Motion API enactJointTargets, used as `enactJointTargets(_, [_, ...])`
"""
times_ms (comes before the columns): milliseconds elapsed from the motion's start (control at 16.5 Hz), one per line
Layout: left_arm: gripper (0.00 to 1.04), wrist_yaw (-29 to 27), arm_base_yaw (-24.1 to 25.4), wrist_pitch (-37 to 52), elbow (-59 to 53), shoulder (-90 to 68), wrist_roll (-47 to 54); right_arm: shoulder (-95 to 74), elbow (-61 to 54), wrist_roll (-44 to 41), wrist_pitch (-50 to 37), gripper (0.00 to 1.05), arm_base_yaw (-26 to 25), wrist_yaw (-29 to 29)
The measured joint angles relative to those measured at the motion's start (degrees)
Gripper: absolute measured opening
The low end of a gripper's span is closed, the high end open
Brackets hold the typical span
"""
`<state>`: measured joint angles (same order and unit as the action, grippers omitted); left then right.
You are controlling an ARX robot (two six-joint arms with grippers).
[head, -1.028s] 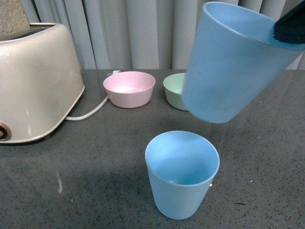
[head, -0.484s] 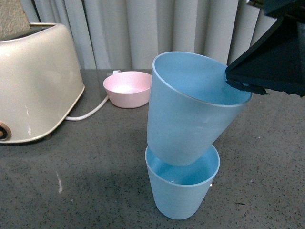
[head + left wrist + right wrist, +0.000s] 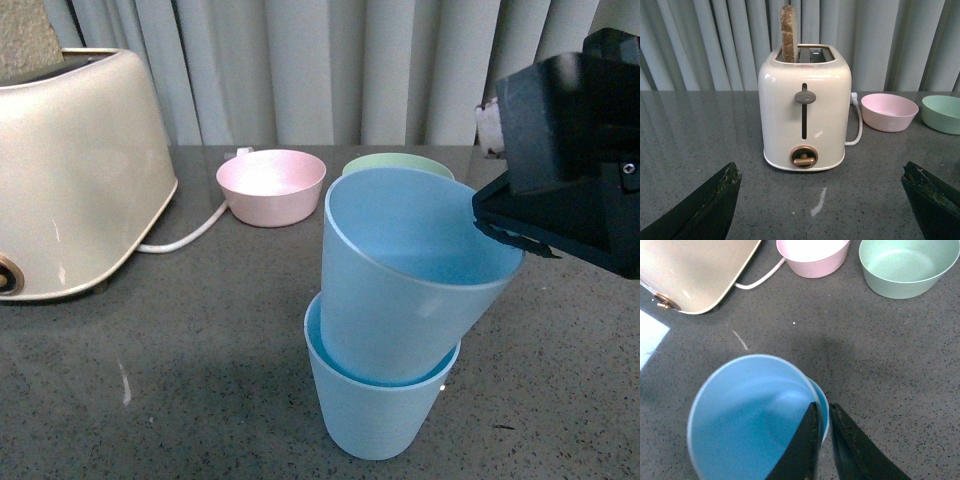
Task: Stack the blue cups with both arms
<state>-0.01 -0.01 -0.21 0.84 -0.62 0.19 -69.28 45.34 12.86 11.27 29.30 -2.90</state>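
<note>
Sky-blue cups (image 3: 400, 300), pink bowl (image 3: 271, 186), green bowl (image 3: 907, 266).

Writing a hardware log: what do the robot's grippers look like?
The right gripper has black, angular, pointed fingers under a boxy dark grey housing. The left gripper shows two black wedge-shaped fingers with worn, chipped edges. No cables or markings are visible.

grey speckled countertop (image 3: 200, 330) | toaster (image 3: 70, 170) | pink bowl (image 3: 271, 186) | green bowl (image 3: 395, 163), apparently | lower blue cup (image 3: 375, 410)
</note>
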Motion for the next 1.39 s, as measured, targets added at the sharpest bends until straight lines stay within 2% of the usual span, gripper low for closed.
enactJointTargets(302, [0.98, 0.0, 0.0, 0.02, 0.0, 0.0, 0.0, 0.17, 1.01, 2.21, 0.11, 0.59, -1.31, -4.11])
enactJointTargets(544, [0.98, 0.0, 0.0, 0.0, 0.0, 0.0, 0.0, 5.14, 2.45, 5.27, -3.85, 1.0, -8.85, -4.13])
enactJointTargets(605, [0.98, 0.0, 0.0, 0.0, 0.0, 0.0, 0.0, 7.78, 1.66, 6.56, -6.51, 0.97, -11.47, -3.39])
enactJointTargets(786, [0.98, 0.0, 0.0, 0.0, 0.0, 0.0, 0.0, 19.82, -5.84, 9.66, -10.67, 0.98, -17.18, -1.33])
enactJointTargets(847, [0.98, 0.0, 0.0, 0.0, 0.0, 0.0, 0.0, 24.98, -10.54, 8.11, -15.85, 0.94, -17.22, 4.26])
enactJointTargets(907, [0.98, 0.0, 0.0, 0.0, 0.0, 0.0, 0.0, 33.0, -17.4, 0.74, -18.95, 0.79, -17.86, 11.26])
enactJointTargets(1028, [0.98, 0.0, 0.0, 0.0, 0.0, 0.0, 0.0, 47.06, -27.43, -8.22, -12.28, 0.55, -19.91, 12.61])
enactJointTargets(1089, [0.98, 0.0, 0.0, 0.02, 0.0, 0.0, 0.0, 54.03, -30.69, -10.01, -7.52, 0.42, -18.84, 13.44])
enactJointTargets(1149, [0.98, 0.0, 0.0, 0.0, 0.0, 0.0, 0.0, 58.84, -32.76, -11.19, -8.07, 0.29, -19.74, 11.78])
enactJointTargets(1210, [0.98, -0.02, 0.0, 0.0, 0.0, 0.0, 0.0, 60.59, -33.2, -11.56, -8.81, 0.16, -24.87, 6.78])
enactJointTargets(1270, [0.98, 0.0, 0.0, 0.02, 0.0, 0.0, 0.0, 61.4, -34.29, -11.82, -9.22, 0.05, -29.2, 4.15])
enactJointTargets(1391, [0.98, 0.0, 0.0, 0.0, 0.0, 0.0, 0.0, 62.42, -37.59, -12.31, -9.4, 0.02, -29.24, 2.89])
